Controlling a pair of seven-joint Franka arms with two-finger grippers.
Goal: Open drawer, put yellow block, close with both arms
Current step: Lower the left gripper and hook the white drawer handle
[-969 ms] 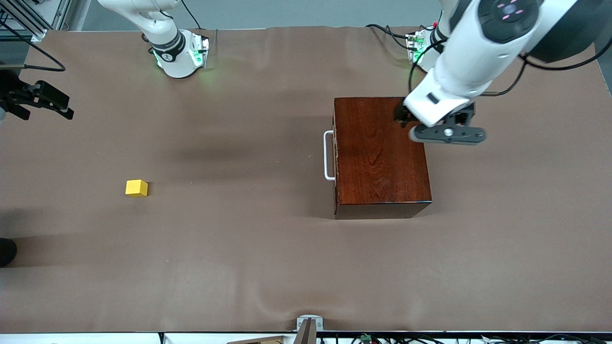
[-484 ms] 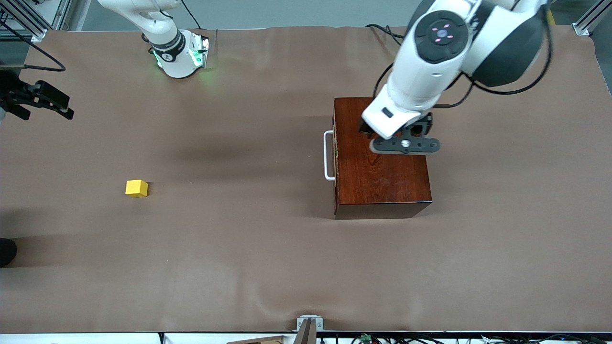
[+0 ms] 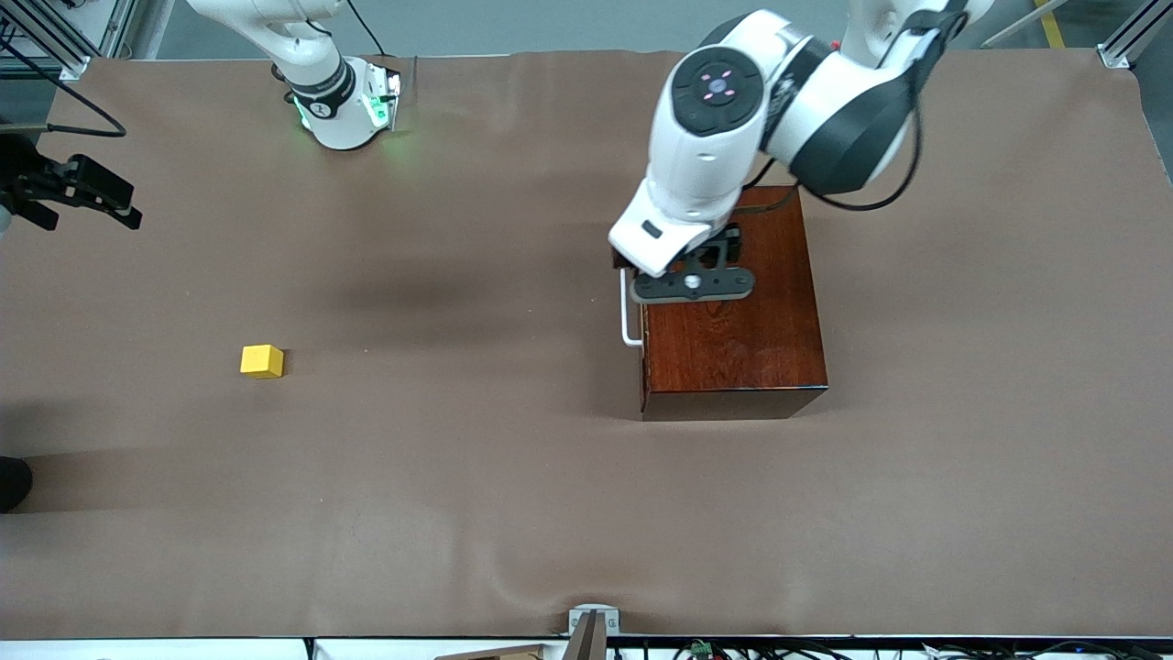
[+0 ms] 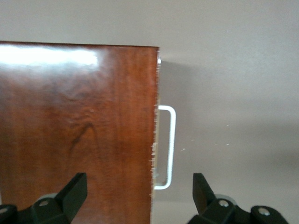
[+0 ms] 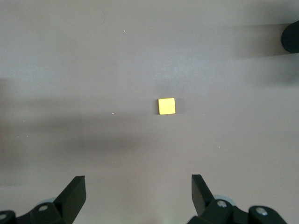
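The glossy mahogany box (image 3: 733, 339) stands toward the left arm's end of the table, its drawer shut, with only the white U-shaped handle (image 3: 626, 312) (image 4: 169, 140) sticking out. My left gripper (image 3: 652, 261) (image 4: 139, 186) hangs open over the box's front edge, one finger over the lid and the other over the cloth beside the handle, touching neither. The yellow block (image 3: 261, 360) (image 5: 167, 106) lies alone on the cloth toward the right arm's end. My right gripper (image 3: 92, 197) (image 5: 139, 186) waits open, high in the air over the cloth near the block.
Brown cloth (image 3: 458, 504) covers the whole table. A black round object (image 3: 9, 481) (image 5: 292, 37) sits at the table's edge at the right arm's end. A small metal bracket (image 3: 593, 623) sits at the edge nearest the front camera.
My left arm has swept across the box lid from its back corner to over the front edge by the handle. The right arm, block and drawer have not moved.
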